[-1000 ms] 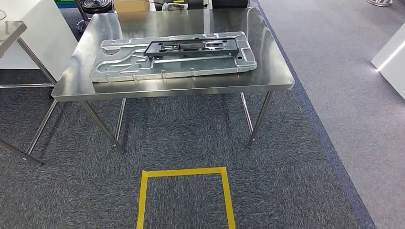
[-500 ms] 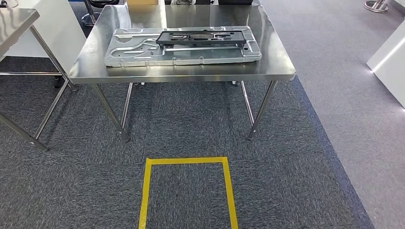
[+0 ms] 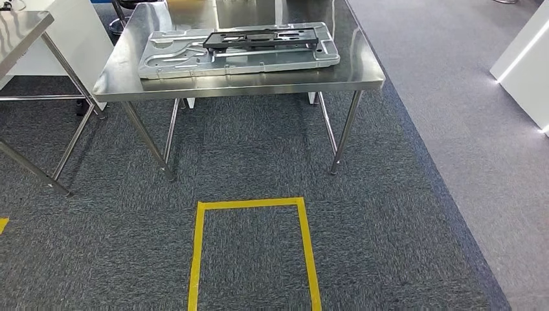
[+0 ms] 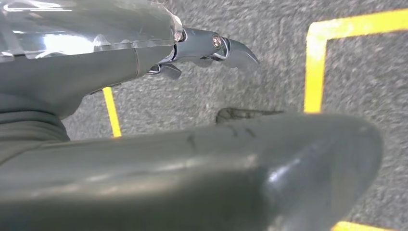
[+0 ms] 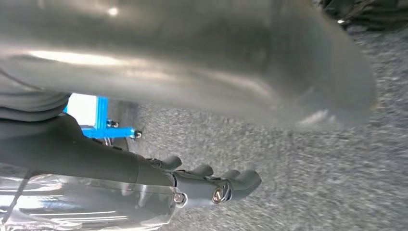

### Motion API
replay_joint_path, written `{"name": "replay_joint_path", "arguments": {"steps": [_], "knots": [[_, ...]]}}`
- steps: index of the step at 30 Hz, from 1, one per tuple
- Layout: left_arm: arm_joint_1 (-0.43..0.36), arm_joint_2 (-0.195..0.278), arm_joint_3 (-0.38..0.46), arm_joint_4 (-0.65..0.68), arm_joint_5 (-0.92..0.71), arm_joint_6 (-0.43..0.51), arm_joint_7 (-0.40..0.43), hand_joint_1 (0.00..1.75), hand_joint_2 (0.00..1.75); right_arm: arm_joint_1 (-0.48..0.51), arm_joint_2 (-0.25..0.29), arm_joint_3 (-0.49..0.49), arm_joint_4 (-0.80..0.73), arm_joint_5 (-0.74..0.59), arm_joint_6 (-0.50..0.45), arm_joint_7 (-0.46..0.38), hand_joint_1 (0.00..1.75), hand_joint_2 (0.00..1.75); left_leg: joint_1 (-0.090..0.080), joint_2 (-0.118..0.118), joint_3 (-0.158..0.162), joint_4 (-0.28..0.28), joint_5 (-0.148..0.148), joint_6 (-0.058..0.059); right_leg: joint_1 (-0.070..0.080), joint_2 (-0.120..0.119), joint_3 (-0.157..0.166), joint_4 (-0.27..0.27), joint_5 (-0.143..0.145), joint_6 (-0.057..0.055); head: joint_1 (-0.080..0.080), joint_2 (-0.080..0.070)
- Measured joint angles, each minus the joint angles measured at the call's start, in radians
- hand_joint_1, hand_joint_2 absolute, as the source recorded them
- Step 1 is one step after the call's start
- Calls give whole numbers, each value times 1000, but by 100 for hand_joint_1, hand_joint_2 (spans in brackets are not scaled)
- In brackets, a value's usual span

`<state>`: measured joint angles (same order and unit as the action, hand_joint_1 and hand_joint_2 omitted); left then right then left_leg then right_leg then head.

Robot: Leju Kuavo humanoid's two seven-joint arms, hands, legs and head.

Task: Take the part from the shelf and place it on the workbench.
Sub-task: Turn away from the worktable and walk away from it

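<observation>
The whole view has shifted: the workbench point(image 3: 366, 68) sits farther off (the camera moved), its black part point(image 3: 259, 39) delivered. Left hand point(image 4: 211, 48) and right hand point(image 5: 211, 185) hang empty, fingers apart.

This looks like an industrial workshop or a robot test floor rather than a home or office. A stainless-steel workbench point(image 3: 259, 81) on thin metal legs stands on grey carpet tiles point(image 3: 401, 214), and a second steel table point(image 3: 16, 32) sits just beside it. On the bench lies a large stamped metal panel point(image 3: 194, 61) with a black frame part point(image 3: 259, 39) resting on top of it, the sort of piece seen on an assembly line. Yellow tape point(image 3: 252, 204) marks a rectangular standing spot on the floor before the bench. White cabinet-like units point(image 3: 524, 58) stand off to the side, and a blue metal frame point(image 5: 103, 127) shows in the right wrist view.
</observation>
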<state>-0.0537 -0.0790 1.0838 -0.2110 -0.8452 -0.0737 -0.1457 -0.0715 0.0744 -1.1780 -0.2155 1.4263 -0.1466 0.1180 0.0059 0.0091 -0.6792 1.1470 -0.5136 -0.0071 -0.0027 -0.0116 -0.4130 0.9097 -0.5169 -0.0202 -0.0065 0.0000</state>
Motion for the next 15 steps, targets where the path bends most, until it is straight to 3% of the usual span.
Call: {"name": "replay_joint_path", "arguments": {"steps": [1, 3, 4, 7, 8, 11, 13, 15], "knots": [[1, 0, 0, 0, -1, 0, 1, 0, 0, 1, 0, 0, 0, 0, 0, -1, 0, 0, 2, 0, -18, 67, -34, -4, 1, 0, -10, 2, 6, 0, 0, 0], [2, 1, 0, 0, -1, 0, 2, 0, 0, 2, 0, 0, 0, 0, 3, -7, 0, 0, 5, 0, -14, 123, -42, -9, 0, 0, -30, 12, 15, 3, 0, 0], [2, 1, 0, 0, -1, 1, 2, 0, 0, 3, 0, 0, 1, 0, 6, -13, 0, 0, 6, 0, 18, 88, -21, -10, 0, 0, -38, 19, 17, 5, 0, 0], [0, 4, 0, 0, -1, 3, 2, 0, 0, 2, 2, 0, 3, 0, 12, -31, 0, 0, 5, -1, 152, -111, 29, -1, 0, 1, -59, 43, 14, 15, 0, 0], [0, 5, 0, 0, -1, 3, 2, 0, 0, 1, 2, 0, 3, 0, 15, -32, 0, 0, 3, -1, 171, -145, 28, 5, 1, 1, -64, 50, 13, 20, 0, 0], [0, 6, 0, 0, -4, 1, 6, 0, 0, 0, 2, 0, 3, -3, 22, -19, 0, 0, 3, -1, 166, -160, 27, 24, 2, 1, -72, 60, 13, 37, 0, 0], [-1, 7, 0, 0, -5, 0, 11, 0, 0, 0, 3, 0, 3, -4, 22, -6, 0, 87, 6, 0, 161, -165, 34, 37, 0, 4, -94, 103, -17, 49, 0, 0], [-1, 8, 0, 0, -6, 0, 18, 0, 0, 0, 3, 0, 4, -5, 23, 6, 0, 175, 5, 1, 154, -166, 39, 45, -4, 7, -154, 223, -83, 57, 0, 0]]}}
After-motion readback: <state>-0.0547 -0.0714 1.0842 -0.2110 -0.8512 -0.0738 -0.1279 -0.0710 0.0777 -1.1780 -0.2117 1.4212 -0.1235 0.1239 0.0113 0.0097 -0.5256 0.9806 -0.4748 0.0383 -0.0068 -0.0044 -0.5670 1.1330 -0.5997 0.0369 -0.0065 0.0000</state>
